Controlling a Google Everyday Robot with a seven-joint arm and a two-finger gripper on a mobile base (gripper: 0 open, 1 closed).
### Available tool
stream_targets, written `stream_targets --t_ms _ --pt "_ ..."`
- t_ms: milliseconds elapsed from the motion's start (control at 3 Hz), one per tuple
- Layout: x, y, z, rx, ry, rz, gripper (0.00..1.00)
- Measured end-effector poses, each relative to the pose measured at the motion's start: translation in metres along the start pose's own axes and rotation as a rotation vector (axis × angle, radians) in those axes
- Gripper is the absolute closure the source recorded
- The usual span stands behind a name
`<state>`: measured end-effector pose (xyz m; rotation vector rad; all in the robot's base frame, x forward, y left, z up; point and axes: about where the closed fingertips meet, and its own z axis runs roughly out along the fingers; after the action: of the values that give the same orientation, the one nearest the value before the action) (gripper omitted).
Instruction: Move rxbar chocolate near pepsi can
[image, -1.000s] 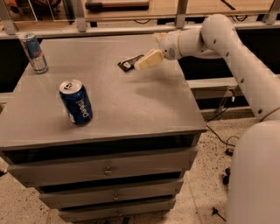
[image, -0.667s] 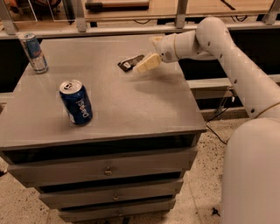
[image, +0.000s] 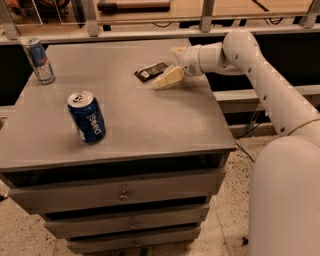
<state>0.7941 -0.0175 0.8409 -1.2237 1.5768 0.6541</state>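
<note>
The rxbar chocolate (image: 151, 71) is a dark flat bar with a white patch, lying on the grey cabinet top (image: 150, 120) at the back middle. The pepsi can (image: 87, 117) is dark blue with a silver top and stands upright at the front left, well apart from the bar. My gripper (image: 167, 68) hangs just right of the bar at its right end. It is open, with one cream finger (image: 170, 77) low on the surface beside the bar and the other behind it. It holds nothing.
A slimmer silver-and-blue can (image: 38, 60) stands at the back left corner. The cabinet has drawers (image: 122, 195) below. A railing and shelf (image: 150, 32) run behind the top. My white arm (image: 265, 80) reaches in from the right.
My gripper has come down a little and closer to the bar's right end. The bar and both cans have not moved.
</note>
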Motion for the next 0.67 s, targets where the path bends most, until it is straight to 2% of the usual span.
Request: stream_targets --t_ms 333,667 --pt "-0.0007 -0.0060 0.0034 0.014 -0.008 0.006 0.00" --pt "0.0018 -0.0067 0.0041 0.019 -0.011 0.026 0.15"
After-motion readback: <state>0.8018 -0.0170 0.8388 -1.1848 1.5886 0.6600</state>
